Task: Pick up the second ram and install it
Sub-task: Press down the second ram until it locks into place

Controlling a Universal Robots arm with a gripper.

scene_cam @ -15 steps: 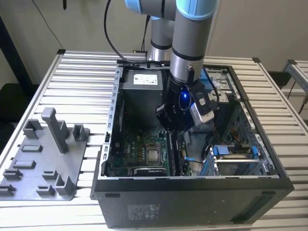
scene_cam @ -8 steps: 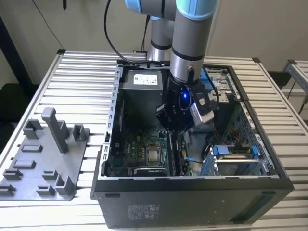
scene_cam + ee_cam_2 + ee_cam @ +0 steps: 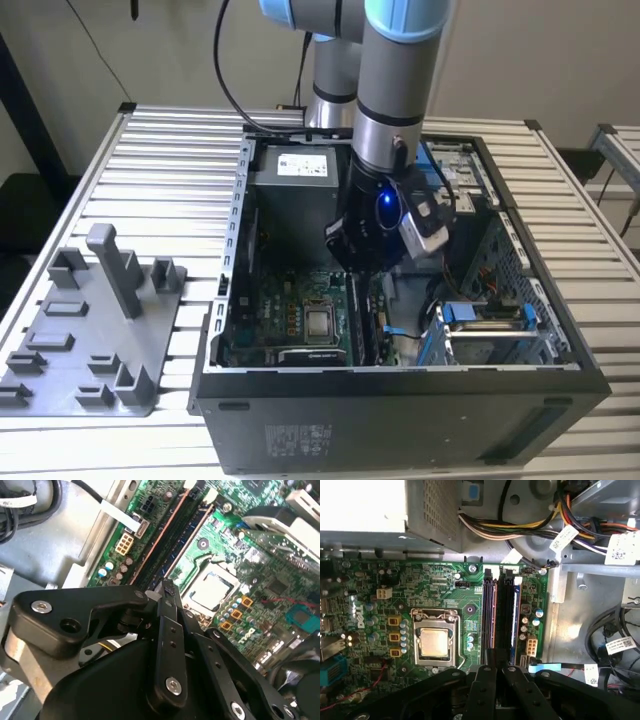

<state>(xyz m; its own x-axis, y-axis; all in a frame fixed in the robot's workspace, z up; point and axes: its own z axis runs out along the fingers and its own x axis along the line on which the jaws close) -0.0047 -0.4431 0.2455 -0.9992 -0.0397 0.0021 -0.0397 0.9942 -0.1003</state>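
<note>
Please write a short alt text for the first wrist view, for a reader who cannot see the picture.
The black pincer hangs over the long memory slots of a green motherboard inside an open computer case. A square silver processor sits beside the slots, with a grey power-supply box and bundled cables beyond.

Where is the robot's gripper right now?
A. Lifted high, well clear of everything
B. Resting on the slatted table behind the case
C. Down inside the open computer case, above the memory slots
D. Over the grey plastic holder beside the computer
C: in the exterior view the gripper reaches down inside the open computer case, and the first wrist view shows its black fingers just over the long memory slots beside the processor.
</note>
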